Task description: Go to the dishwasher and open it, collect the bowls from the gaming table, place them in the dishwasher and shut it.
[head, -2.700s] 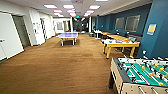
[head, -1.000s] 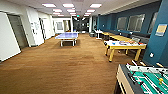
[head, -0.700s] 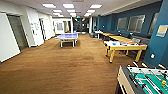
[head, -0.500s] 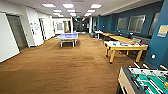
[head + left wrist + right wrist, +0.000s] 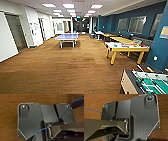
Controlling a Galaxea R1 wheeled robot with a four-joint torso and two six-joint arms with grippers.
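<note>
Driving phase, wood floor. Gaming table close by, yellow table beyond it. No dishwasher sighted, no bowls made out. Claw states: cannot tell.

We can see the gaming table down in the bottom right corner of the head view, cut off by the frame edge: green playfield, rods across it, pale wood side, standing on the brown floor.
</note>
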